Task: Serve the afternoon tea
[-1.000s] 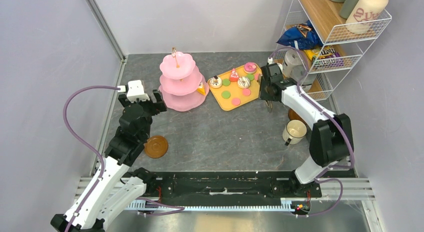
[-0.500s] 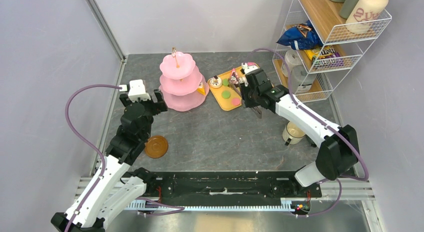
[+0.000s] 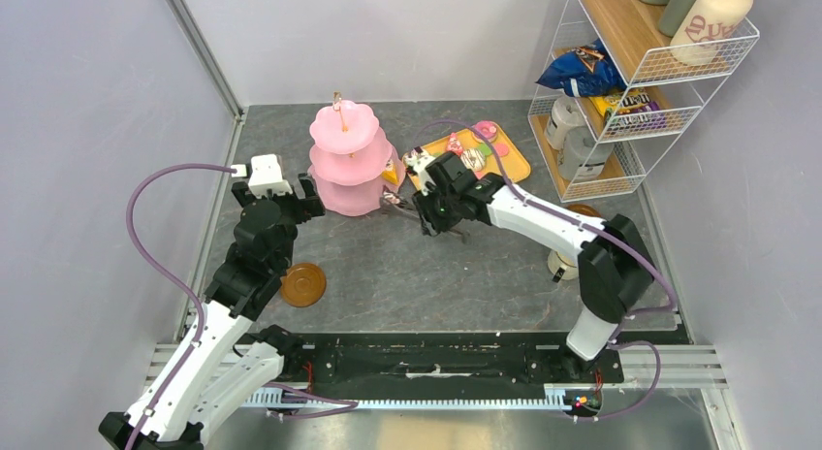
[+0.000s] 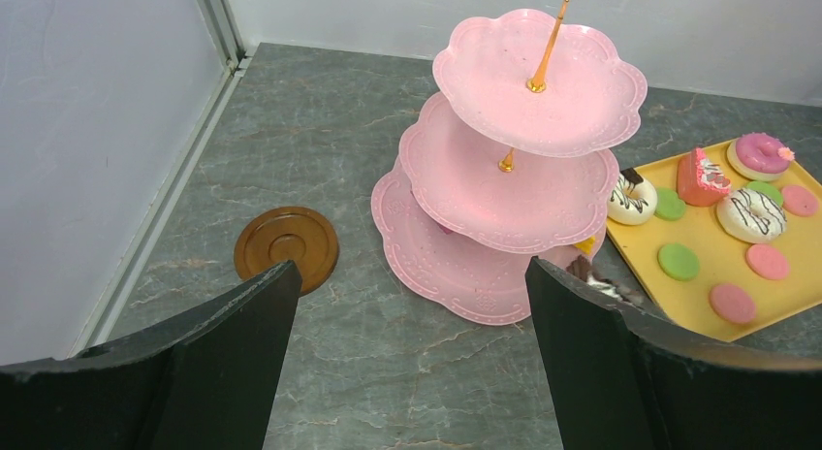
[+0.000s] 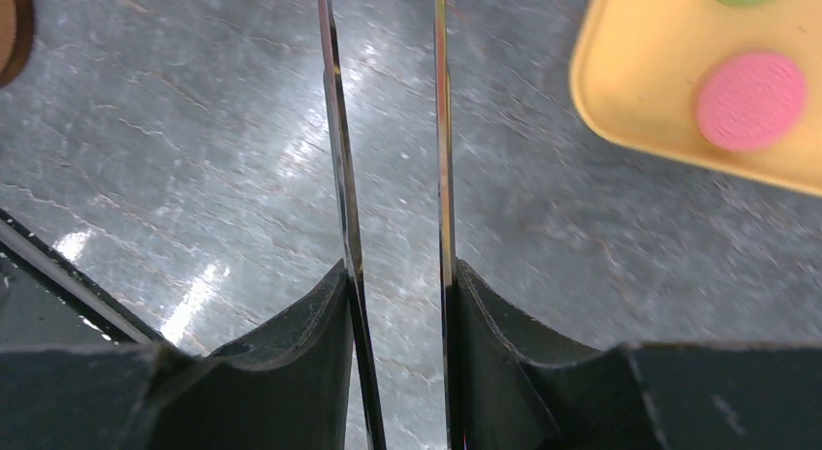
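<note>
From the top camera, the pink three-tier scalloped stand [image 3: 344, 159] stood at the far middle of the grey stone-patterned table [image 3: 417, 275]. The yellow rectangular tray [image 3: 512, 161] sat to its right, largely covered by the right arm. The right gripper [image 3: 427, 214] hung between them, clamped on thin metal tongs [image 3: 395, 202] that pointed at the bottom tier; their load was too small to tell. A cream mug [image 3: 557, 266] showed only partly behind that arm. The left gripper [image 3: 303, 196] hovered left of the stand, with a round brown saucer [image 3: 302, 284] nearer the bases.

In the left wrist view, the jaws gaped wide and empty, framing the stand [image 4: 504, 188] and saucer [image 4: 287, 248]. A dark, white-streaked piece [image 4: 593, 277] beside the bottom tier was half hidden by a finger. The tray [image 4: 717, 266] held donuts [image 4: 748, 215], a red cake wedge [image 4: 702, 176] and macarons [image 4: 679, 261].

In the right wrist view, the fingers [image 5: 291, 343] pinched the tongs' [image 5: 339, 178] two blades with a narrow gap between them, their tips cut off at the top. A pink macaron [image 5: 751, 99] lay on the tray corner [image 5: 630, 81].
</note>
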Tool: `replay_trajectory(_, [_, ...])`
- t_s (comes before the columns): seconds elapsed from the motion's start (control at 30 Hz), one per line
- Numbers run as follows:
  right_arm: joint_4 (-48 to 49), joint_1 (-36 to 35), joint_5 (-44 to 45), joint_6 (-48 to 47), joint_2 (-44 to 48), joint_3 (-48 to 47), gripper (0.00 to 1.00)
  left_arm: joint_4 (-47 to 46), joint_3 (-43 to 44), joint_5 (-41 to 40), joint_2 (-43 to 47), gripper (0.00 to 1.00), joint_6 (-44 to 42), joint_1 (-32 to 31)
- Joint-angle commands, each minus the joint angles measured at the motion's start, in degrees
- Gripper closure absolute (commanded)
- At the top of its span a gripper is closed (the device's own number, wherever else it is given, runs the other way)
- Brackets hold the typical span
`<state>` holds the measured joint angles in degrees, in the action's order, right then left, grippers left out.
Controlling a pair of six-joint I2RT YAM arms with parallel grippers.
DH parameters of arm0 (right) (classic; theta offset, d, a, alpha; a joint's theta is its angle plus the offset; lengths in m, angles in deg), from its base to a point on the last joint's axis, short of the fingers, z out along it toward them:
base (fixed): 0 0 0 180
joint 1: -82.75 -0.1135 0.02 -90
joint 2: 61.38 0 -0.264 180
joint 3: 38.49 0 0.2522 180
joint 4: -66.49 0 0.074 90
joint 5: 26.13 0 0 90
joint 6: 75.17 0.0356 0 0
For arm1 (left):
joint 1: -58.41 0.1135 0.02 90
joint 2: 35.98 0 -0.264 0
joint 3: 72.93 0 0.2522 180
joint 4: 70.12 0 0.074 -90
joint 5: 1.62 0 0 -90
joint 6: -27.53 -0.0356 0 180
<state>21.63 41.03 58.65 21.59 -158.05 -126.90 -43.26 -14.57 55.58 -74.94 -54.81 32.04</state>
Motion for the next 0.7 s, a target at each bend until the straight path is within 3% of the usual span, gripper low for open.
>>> replay_trajectory(0.0, [4.8, -2.4, -3.6, -1.8, -3.4, -6.5, 0.64, -2.4, 0.1, -0.3, 0.2, 0.06, 1.4, 0.2])
replay_trajectory(0.67, [5.7, -5.7, -6.7, -5.2, -22.5, -25.9, 0.61, -2.6, 0.1, -0.1, 0.3, 0.06, 1.4, 0.2])
